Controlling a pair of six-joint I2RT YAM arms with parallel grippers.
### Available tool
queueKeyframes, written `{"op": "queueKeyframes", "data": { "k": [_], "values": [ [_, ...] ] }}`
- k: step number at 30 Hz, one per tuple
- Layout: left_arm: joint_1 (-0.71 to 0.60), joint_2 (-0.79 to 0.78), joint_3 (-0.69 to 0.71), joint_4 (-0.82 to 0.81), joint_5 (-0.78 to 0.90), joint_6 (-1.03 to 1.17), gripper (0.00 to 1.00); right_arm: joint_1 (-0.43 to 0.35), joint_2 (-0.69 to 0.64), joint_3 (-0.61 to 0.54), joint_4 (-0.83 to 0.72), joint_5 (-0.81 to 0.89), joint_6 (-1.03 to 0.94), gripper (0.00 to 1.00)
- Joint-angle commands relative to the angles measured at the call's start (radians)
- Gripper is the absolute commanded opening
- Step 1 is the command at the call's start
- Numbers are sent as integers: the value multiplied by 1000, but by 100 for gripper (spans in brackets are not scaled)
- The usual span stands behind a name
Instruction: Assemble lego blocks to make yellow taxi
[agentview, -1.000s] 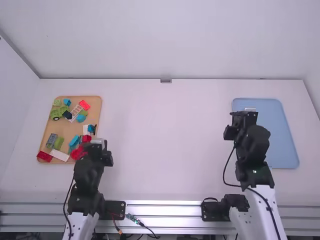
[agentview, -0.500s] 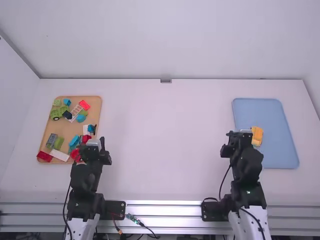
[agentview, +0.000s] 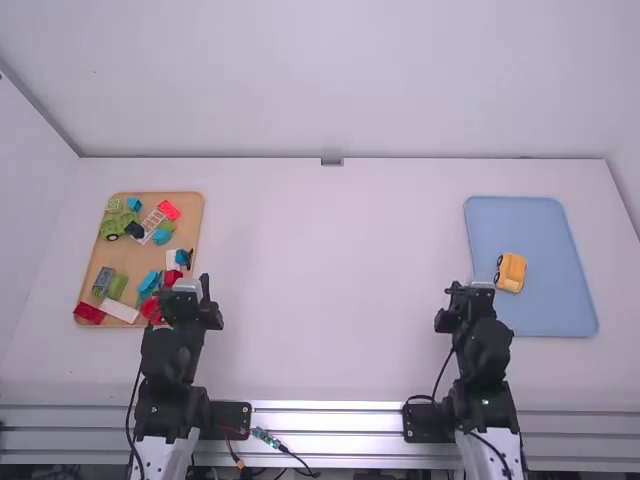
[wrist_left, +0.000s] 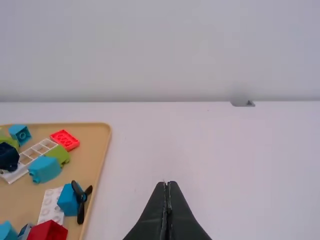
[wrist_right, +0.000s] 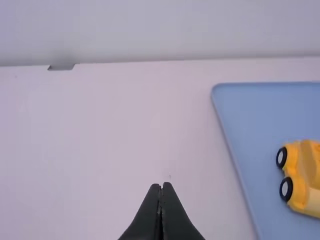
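My left gripper (agentview: 187, 286) is at the near right edge of the wooden tray (agentview: 147, 255); in the left wrist view the gripper (wrist_left: 167, 185) is shut with nothing in it. My right gripper (agentview: 474, 288) stands just left of the blue tray (agentview: 548, 308), and in the right wrist view the gripper (wrist_right: 161, 186) is shut and holds nothing. The assembled yellow taxi (agentview: 511, 272) rests on the blue tray, its two visible black wheels with white hubs toward the left. Part of the taxi (wrist_right: 303, 175) is cut off by the right wrist view's edge.
Several loose blocks lie on the wooden tray, among them a green wheeled piece (agentview: 118, 226), a red block (agentview: 89, 313), a white plate (agentview: 119, 310) and a blue block with a black propeller (wrist_left: 68, 200). White table surface (agentview: 330, 270) separates the two trays.
The right arm has drawn back from over the blue tray toward its base and slightly left, uncovering the taxi. The left gripper has shifted slightly; the taxi stays put since it came into view.
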Motion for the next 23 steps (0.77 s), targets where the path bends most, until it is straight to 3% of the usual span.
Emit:
{"op": "queueKeyframes", "data": {
  "k": [1,18,23],
  "values": [
    [0,-8,-10,-4,-2,7,0,3,-32,-20,3,1,5,0],
    [0,-8,-10,-4,-2,7,0,3,-218,-20,3,1,5,0],
    [0,-8,-10,-4,-2,7,0,3,-220,-20,3,1,5,0]
  ]
}}
